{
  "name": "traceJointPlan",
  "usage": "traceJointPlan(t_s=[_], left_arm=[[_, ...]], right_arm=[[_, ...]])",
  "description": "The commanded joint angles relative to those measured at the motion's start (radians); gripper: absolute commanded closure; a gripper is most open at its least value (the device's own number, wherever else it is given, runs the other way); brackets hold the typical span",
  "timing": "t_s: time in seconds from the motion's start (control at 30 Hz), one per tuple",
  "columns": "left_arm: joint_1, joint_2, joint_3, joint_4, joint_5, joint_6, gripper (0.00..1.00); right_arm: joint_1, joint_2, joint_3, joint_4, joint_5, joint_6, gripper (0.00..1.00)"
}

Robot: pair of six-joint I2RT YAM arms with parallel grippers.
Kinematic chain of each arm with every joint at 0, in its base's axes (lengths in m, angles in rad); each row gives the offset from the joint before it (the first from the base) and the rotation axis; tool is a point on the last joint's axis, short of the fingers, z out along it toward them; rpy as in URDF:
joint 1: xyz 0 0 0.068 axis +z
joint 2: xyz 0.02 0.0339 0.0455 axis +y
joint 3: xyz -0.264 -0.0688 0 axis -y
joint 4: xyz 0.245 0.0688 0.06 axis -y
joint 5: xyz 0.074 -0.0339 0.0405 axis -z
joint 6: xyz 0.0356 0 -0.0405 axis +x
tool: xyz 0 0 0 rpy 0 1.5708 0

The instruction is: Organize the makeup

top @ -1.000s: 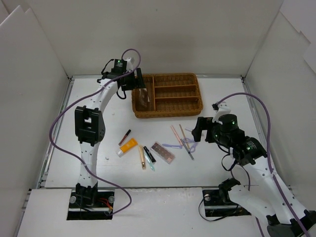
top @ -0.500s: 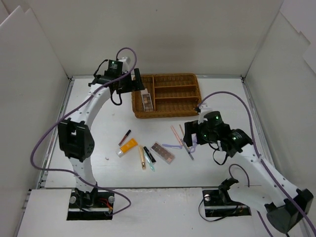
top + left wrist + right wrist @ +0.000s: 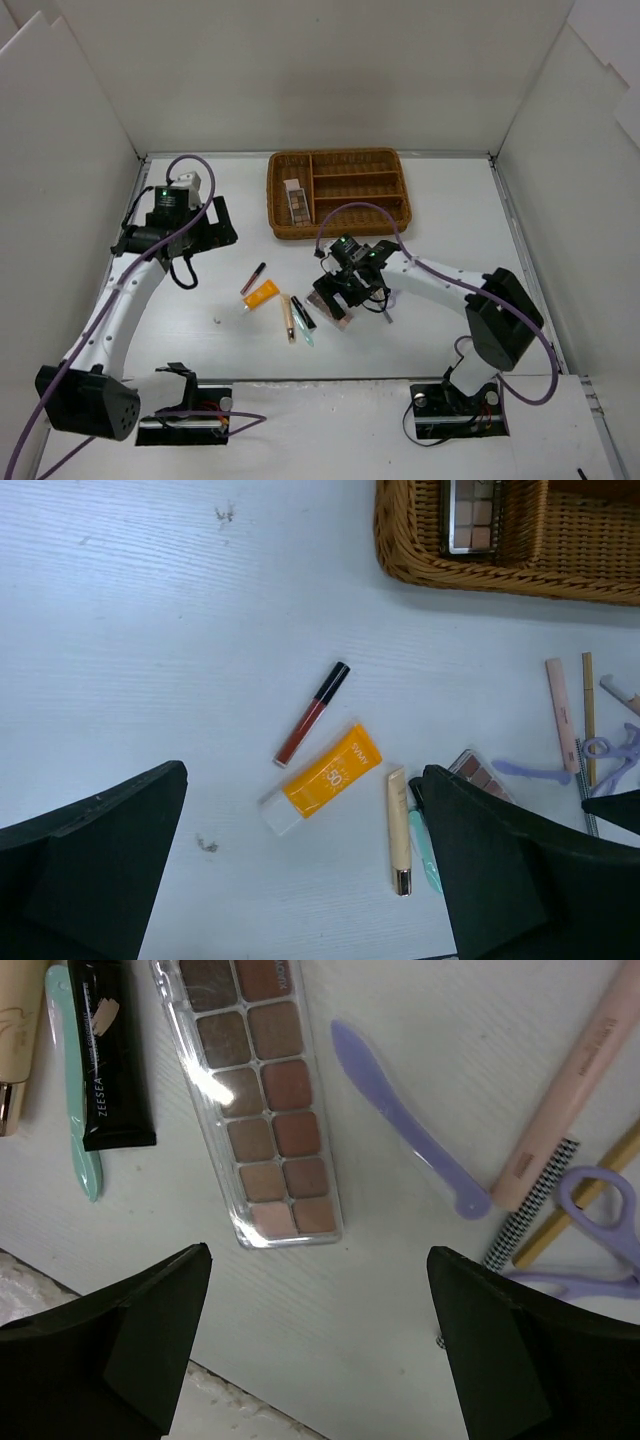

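One brown eyeshadow palette point(image 3: 296, 200) lies in the left compartment of the wicker tray point(image 3: 340, 228); it also shows in the left wrist view point(image 3: 471, 515). My left gripper point(image 3: 216, 224) is open and empty, held high over the table left of the tray, above the orange tube point(image 3: 325, 777) and red lip gloss point(image 3: 312, 713). My right gripper point(image 3: 318, 1255) is open and empty just above the near end of a second palette point(image 3: 260, 1100). A black tube point(image 3: 110, 1060), mint tool point(image 3: 75, 1090), lilac spatula point(image 3: 400, 1110) and pink pencil point(image 3: 570, 1100) lie beside it.
A beige tube point(image 3: 398, 815) lies next to the mint tool. A lilac looped tool point(image 3: 595, 1205), a checked pencil point(image 3: 525, 1215) and a thin yellow pencil lie right of the spatula. The tray's three long right compartments hold nothing. White walls ring the table.
My left gripper has left the palette in the tray and swung back to the left. My right arm has moved left, over the palette on the table.
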Motion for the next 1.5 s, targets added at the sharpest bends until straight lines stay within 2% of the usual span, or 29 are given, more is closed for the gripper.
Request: traceJointPlan(t_s=[0.0, 0.27, 0.37, 0.43, 0.47, 0.53, 0.57, 0.67, 0.8, 1.0, 1.07, 1.2, 1.47], left_arm=[[0.022, -0.107, -0.007, 0.004, -0.060, 0.018, 0.01], [0.045, -0.169, -0.018, -0.058, -0.075, 0.037, 0.00], [0.045, -0.187, -0.018, -0.056, -0.074, 0.043, 0.01], [0.055, -0.192, -0.016, -0.058, -0.077, 0.046, 0.01], [0.055, -0.192, -0.015, -0.059, -0.075, 0.049, 0.01], [0.055, -0.190, -0.015, -0.062, -0.078, 0.053, 0.01], [0.055, -0.189, -0.013, -0.064, -0.077, 0.055, 0.01], [0.055, -0.181, -0.013, -0.062, -0.077, 0.058, 0.01], [0.055, -0.174, -0.015, -0.064, -0.077, 0.064, 0.00], [0.055, -0.175, -0.038, -0.068, -0.088, 0.079, 0.00], [0.055, -0.178, -0.050, -0.073, -0.088, 0.081, 0.01], [0.055, -0.195, -0.081, -0.084, -0.098, 0.081, 0.01], [0.064, -0.239, -0.147, -0.079, -0.080, 0.078, 0.01]], right_arm=[[0.032, 0.074, 0.072, 0.016, -0.020, -0.038, 0.14], [0.064, 0.258, 0.147, 0.019, 0.008, -0.044, 0.16], [0.066, 0.301, 0.160, 0.019, -0.009, -0.043, 0.21], [0.075, 0.313, 0.160, 0.019, -0.006, -0.040, 0.30], [0.075, 0.319, 0.158, 0.019, 0.008, -0.036, 0.45], [0.078, 0.307, 0.143, 0.019, 0.026, -0.029, 0.64], [0.078, 0.280, 0.137, 0.021, 0.041, -0.029, 0.78], [0.076, 0.200, 0.132, 0.015, 0.084, -0.024, 0.88], [0.072, 0.093, 0.201, -0.023, 0.126, 0.002, 0.92], [0.024, 0.072, 0.498, -0.048, 0.198, 0.114, 0.92], [0.004, 0.140, 0.583, -0.050, 0.210, 0.181, 0.92], [-0.048, 0.295, 0.857, -0.054, 0.177, 0.304, 0.90], [-0.111, 0.669, 1.249, -0.051, 0.124, 0.442, 0.84]])
